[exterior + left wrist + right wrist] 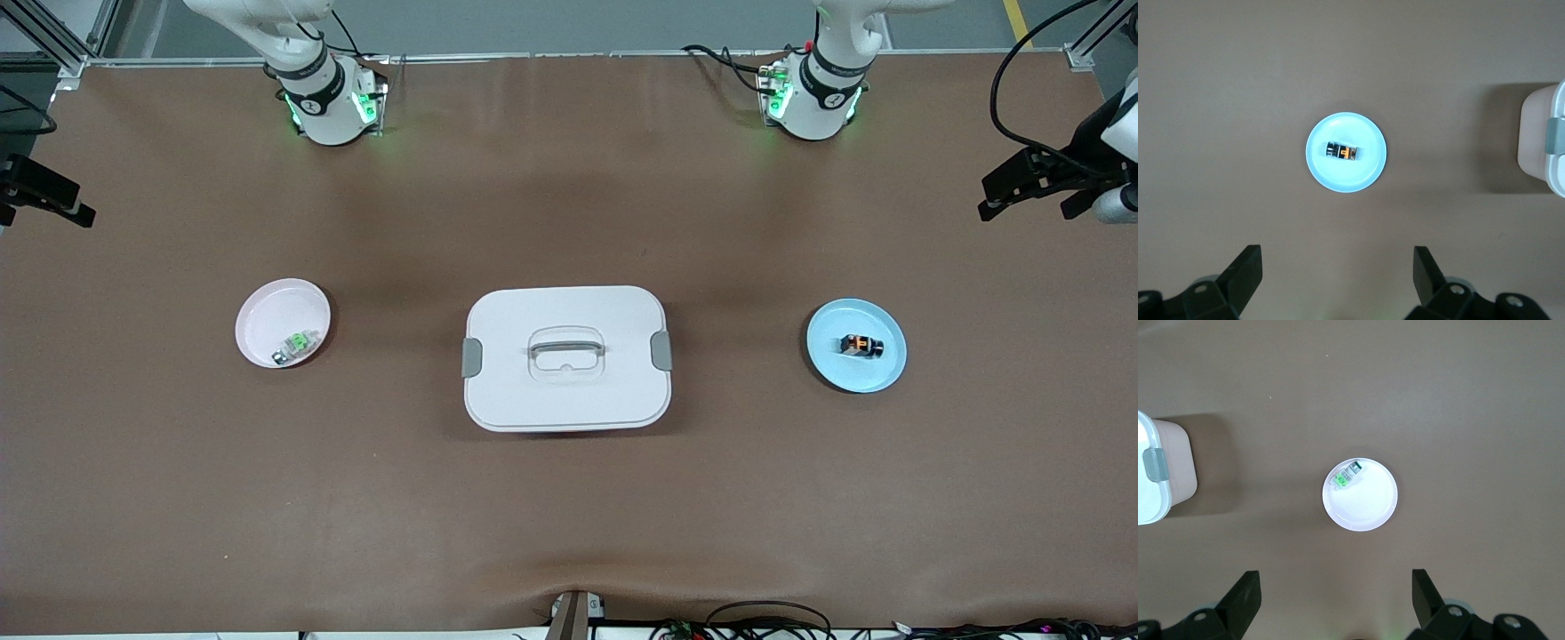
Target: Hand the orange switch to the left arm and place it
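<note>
The orange switch [861,346] lies on its side on the blue plate [836,364], at 3 o'clock from the box [566,357] (mid-table). Pink plate [267,311] with the green switch [300,343] is at 9 o'clock. Left gripper [1337,280] hangs high over the blue plate, right gripper [1336,603] over the pink one, both spread wide and empty.

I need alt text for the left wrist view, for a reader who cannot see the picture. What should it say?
Seen from above, the orange switch lies on its side in the middle of a light blue plate on a brown table. The left end effector hangs open above the table, holding nothing. One end of the white box shows at the picture's edge.
</note>
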Robot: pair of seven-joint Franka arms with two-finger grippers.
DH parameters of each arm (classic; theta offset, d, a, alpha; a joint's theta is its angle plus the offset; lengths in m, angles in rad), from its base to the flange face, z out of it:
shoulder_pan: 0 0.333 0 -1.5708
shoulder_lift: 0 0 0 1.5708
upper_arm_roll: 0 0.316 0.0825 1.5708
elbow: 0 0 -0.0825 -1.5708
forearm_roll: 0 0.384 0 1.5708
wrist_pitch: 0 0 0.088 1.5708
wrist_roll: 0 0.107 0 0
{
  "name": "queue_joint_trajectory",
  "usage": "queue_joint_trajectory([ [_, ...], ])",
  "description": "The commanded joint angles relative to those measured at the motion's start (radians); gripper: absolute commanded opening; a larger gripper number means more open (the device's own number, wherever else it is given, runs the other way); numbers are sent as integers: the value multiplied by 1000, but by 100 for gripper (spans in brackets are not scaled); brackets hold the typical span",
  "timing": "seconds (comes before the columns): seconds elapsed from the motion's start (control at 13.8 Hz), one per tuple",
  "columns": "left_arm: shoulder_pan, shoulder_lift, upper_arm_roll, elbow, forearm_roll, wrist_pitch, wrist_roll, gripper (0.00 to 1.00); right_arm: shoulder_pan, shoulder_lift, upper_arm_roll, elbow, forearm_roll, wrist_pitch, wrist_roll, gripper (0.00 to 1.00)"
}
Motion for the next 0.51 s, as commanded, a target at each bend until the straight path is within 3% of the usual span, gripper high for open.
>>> queue_joint_trajectory([
  [0.0,-3,17,-8,26,0,-35,-4,100,-19,-21,12,-20,5,0,-11,100],
  [0.43,-3,31,-8,26,0,-62,-4,100,-19,-21,14,-20,5,0,-11,100],
])
